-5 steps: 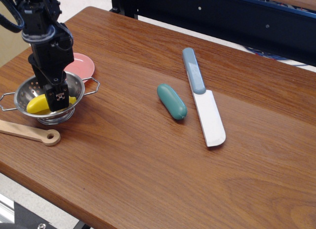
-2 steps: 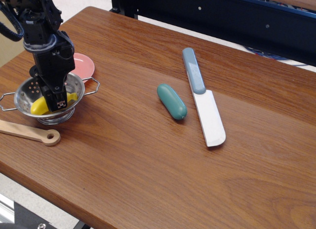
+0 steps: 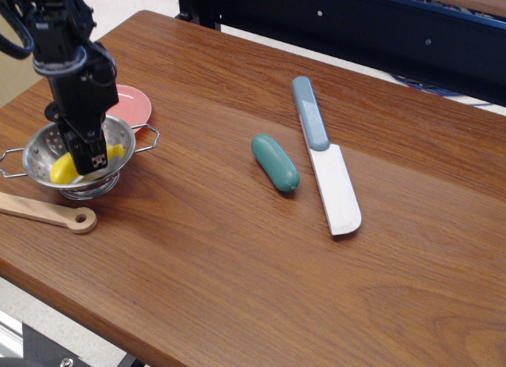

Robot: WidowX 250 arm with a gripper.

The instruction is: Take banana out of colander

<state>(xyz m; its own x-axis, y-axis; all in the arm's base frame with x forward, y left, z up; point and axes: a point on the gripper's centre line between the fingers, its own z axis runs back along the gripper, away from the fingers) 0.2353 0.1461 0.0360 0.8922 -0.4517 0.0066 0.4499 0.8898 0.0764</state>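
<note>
The yellow banana [image 3: 62, 168] lies in the steel colander [image 3: 33, 150] at the table's left edge. Its two ends show on either side of my gripper [image 3: 93, 163]. The gripper reaches straight down into the bowl, and its fingers are closed around the banana's middle. The banana's right end is tipped slightly up against the colander wall. The gripper hides the banana's middle and part of the bowl.
A pink plate [image 3: 134, 104] lies just behind the colander. A wooden spoon [image 3: 49, 213] lies in front of it. A teal capsule-shaped object [image 3: 275, 162] and a toy knife with a blue-grey handle [image 3: 328, 165] lie at mid-table. The table's front edge is near the colander.
My gripper has moved slightly down inside the colander. The banana has shifted with it, and its right end is a little higher.
</note>
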